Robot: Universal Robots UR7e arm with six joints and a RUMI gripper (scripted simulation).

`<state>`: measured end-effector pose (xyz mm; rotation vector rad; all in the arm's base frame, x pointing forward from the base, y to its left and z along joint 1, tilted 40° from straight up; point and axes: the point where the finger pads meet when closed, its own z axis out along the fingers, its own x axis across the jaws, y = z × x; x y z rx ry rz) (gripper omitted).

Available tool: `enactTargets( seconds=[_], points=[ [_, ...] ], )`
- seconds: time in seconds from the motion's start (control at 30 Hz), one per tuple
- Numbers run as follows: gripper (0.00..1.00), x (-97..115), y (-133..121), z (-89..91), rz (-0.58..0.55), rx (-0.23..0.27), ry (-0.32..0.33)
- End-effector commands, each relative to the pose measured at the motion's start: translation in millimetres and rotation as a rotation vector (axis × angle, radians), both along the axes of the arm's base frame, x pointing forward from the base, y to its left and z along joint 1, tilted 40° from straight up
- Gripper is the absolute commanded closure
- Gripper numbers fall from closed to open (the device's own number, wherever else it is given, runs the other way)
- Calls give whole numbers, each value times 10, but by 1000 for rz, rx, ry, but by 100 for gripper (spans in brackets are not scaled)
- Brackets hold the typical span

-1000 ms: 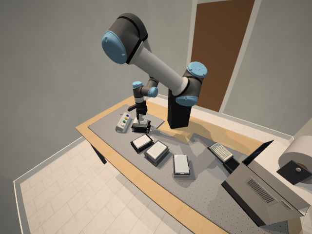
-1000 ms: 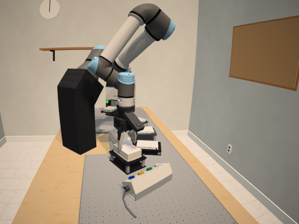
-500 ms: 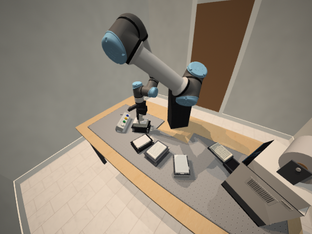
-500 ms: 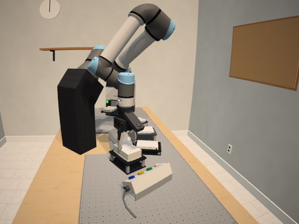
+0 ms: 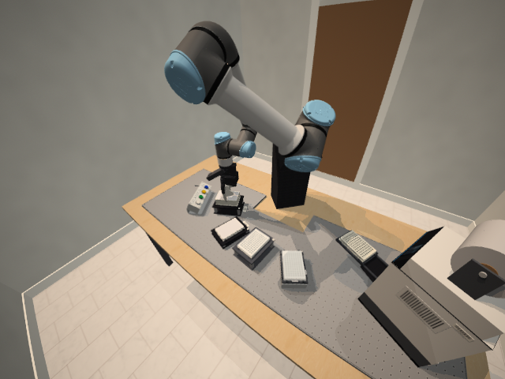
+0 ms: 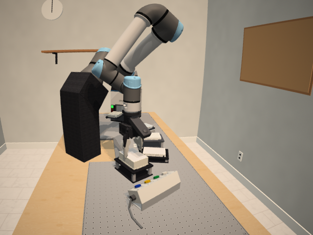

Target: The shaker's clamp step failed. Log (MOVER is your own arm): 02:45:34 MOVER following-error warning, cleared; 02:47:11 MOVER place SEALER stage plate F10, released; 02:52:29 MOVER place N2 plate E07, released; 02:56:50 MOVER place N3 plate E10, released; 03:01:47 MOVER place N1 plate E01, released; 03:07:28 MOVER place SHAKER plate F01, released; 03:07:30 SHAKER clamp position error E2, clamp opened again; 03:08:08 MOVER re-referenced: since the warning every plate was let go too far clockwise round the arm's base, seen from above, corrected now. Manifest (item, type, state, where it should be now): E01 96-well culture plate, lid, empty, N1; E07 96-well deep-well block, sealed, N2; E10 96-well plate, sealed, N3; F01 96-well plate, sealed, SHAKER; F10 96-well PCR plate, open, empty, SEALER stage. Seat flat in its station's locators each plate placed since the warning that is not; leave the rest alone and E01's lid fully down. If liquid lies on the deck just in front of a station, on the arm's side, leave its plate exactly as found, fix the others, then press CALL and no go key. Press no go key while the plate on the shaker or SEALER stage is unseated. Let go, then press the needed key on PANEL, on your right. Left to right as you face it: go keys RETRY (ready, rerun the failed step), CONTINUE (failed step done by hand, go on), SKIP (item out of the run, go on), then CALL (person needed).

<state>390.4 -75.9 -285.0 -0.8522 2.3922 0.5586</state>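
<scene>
My gripper [image 5: 226, 192] [image 6: 130, 151] reaches straight down and is shut on the white sealed plate [image 5: 226, 199] [image 6: 136, 160] at the black shaker [image 5: 228, 208] [image 6: 133, 171]. The plate is right at the shaker's top platform; I cannot tell whether it lies flat in the locators. The PANEL [image 5: 199, 198] [image 6: 156, 190] with blue, yellow, green and white keys lies beside the shaker. In a row beyond stand the lidded plate [image 5: 230, 229] [image 6: 154, 152] on a black nest, the deep-well block [image 5: 253, 243] [image 6: 153, 136] and a flat sealed plate [image 5: 293, 264].
The open PCR plate [image 5: 357, 245] [image 6: 115, 113] lies on the black stage of the SEALER [image 5: 428, 309] at the far end. The arm's black base column [image 5: 289, 183] [image 6: 80, 121] stands behind the stations. The panel's cable [image 6: 133, 215] trails over the grey mat.
</scene>
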Motion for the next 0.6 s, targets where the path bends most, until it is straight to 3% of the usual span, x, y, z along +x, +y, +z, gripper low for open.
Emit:
enactTargets(
  seconds=[0.0, 0.47, 0.5, 0.57],
  points=[
    [100, 2, -6, 2, -1, -1, -1],
    [100, 2, -6, 2, -1, -1, -1],
    [0, 2, -6, 2, -1, -1, -1],
    [0, 2, -6, 2, -1, -1, -1]
  ],
)
